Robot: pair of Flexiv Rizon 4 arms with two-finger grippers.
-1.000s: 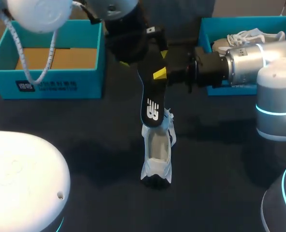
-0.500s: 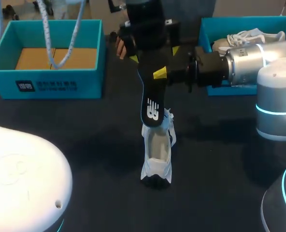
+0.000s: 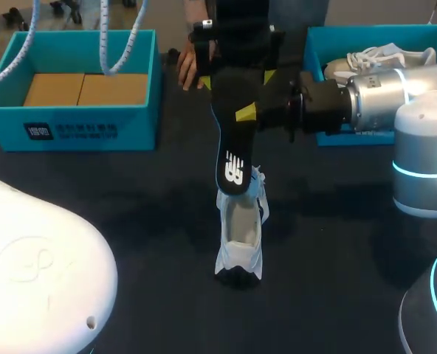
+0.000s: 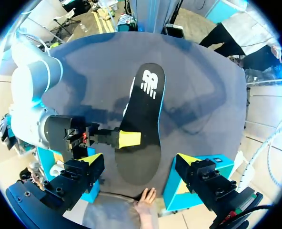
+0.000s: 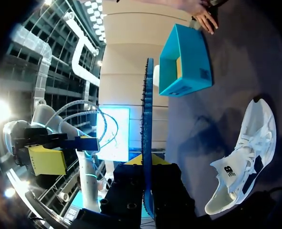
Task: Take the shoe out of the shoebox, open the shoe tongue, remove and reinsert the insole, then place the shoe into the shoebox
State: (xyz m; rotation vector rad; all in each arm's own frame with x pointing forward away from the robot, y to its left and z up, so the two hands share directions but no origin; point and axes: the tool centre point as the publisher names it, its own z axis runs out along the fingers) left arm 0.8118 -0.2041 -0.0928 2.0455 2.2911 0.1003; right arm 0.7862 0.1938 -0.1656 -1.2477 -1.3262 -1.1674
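Insole (white logo, lower end) clamped in R gripper above shoe; L gripper spread wide.

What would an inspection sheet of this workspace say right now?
Surface: dark table, no marks seen.
Job's things: shoe lies on the table; insole out, held over it; left box holds cardboard; right box holds a second shoe.
Clutter: nothing seen.
Grippers: right gripper shut on insole; left gripper open above it.
Cables: striped cable hangs over left box.
Surroundings: a hand at the table's far edge.
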